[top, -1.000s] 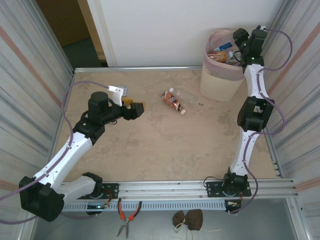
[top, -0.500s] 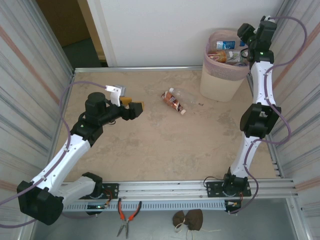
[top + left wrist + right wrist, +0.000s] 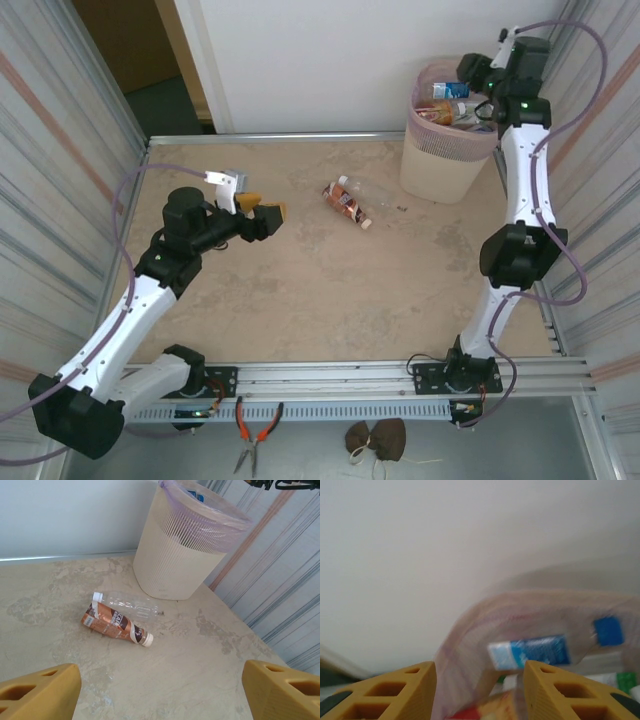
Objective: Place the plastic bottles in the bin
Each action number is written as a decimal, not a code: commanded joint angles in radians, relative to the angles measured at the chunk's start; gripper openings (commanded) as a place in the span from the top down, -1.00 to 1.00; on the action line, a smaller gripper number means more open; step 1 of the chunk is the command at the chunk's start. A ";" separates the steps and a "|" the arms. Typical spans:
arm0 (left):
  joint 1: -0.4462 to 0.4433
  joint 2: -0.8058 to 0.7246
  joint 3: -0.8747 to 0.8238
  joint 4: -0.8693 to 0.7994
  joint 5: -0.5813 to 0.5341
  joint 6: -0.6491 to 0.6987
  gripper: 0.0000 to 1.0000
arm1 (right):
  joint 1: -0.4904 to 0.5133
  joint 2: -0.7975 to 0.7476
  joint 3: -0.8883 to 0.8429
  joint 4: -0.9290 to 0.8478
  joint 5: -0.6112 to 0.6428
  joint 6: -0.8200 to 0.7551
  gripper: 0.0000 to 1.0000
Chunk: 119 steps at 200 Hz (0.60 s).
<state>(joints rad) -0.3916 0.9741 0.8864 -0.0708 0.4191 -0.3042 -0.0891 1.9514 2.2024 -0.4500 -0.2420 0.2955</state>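
Up and back goes the right arm since a moment ago, stretched nearly straight and tall along the right wall, its right gripper now hanging over the far rim of the bin. The left arm has drawn back a touch towards the left wall; it stays bent at the elbow, forearm reaching across the table, with the left gripper pointed at the bottles lying in the open.

Both claws stand apart and hold nothing. From the left wrist, the yellow fingers sit wide in the bottom corners, cut off by the edge. From the right wrist, everything past the fingertips is smeared and soft.

Two bottles lie on their sides on the table, touching, just in front of the bin: a brown-labelled bottle with a white cap, and a clear bottle behind it, hard to pick out against the stone-patterned top.

The bin stands in the far right corner, its pinkish bag folded over the rim. Inside, a blue-labelled bottle lies on top of other bottles, with bits of red and green beneath that I can't make out properly.
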 commanded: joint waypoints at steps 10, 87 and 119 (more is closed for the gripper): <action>0.007 -0.017 -0.001 0.016 0.012 -0.005 -0.68 | 0.102 -0.143 -0.149 -0.044 -0.076 -0.127 0.06; 0.015 0.013 0.001 0.006 0.028 -0.025 -0.68 | 0.407 -0.212 -0.456 -0.093 0.061 -0.351 0.04; 0.017 0.017 0.004 -0.001 0.039 -0.030 -0.68 | 0.492 -0.111 -0.454 -0.121 0.138 -0.433 -0.01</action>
<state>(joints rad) -0.3805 0.9924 0.8864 -0.0750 0.4297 -0.3199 0.3599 1.7741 1.7515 -0.5377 -0.1917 -0.0299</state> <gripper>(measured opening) 0.839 0.497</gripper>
